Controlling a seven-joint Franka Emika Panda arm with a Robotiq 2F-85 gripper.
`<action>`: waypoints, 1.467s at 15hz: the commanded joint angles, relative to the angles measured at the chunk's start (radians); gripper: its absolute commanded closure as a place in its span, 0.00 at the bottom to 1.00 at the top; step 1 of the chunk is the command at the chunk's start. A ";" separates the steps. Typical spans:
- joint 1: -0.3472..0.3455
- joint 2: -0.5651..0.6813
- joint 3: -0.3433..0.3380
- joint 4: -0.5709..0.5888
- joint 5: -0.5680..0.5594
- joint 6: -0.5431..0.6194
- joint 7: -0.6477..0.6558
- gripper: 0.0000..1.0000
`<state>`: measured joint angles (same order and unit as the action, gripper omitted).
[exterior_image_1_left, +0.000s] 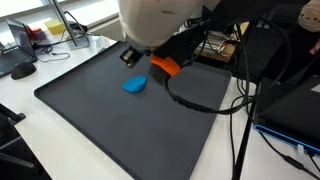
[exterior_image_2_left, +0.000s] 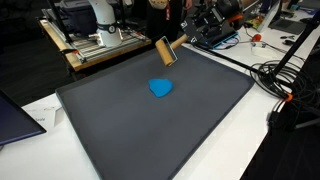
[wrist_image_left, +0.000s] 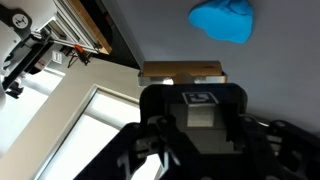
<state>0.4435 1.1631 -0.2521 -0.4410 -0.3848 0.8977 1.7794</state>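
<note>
A dark mat (exterior_image_2_left: 120, 120) covers most of the white tabletop (exterior_image_1_left: 22, 100). Above one edge of the mat, the claw (wrist_image_left: 186, 88) is clamped shut on a tilted tan wooden roller (exterior_image_2_left: 165, 51). A small blue lump (exterior_image_2_left: 160, 88) lies near the mat's middle, apart from the roller.

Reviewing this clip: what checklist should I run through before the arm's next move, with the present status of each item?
1. Gripper shut on the wooden roller: ok.
2. Roller sits between the fingers in the wrist view: ok.
3. Blue object lies apart from roller and gripper: ok.
4. Roller lifted free of the dark mat: ok.
5. Black cable near the arm hangs free of the mat: cannot tell.
</note>
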 joint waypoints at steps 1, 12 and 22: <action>-0.050 -0.032 0.013 0.000 0.004 -0.005 -0.077 0.78; -0.226 -0.100 0.073 0.001 0.132 0.076 -0.184 0.78; -0.374 -0.123 0.131 0.001 0.254 0.180 -0.354 0.78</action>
<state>0.1000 1.0580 -0.1392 -0.4400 -0.1631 1.0648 1.4816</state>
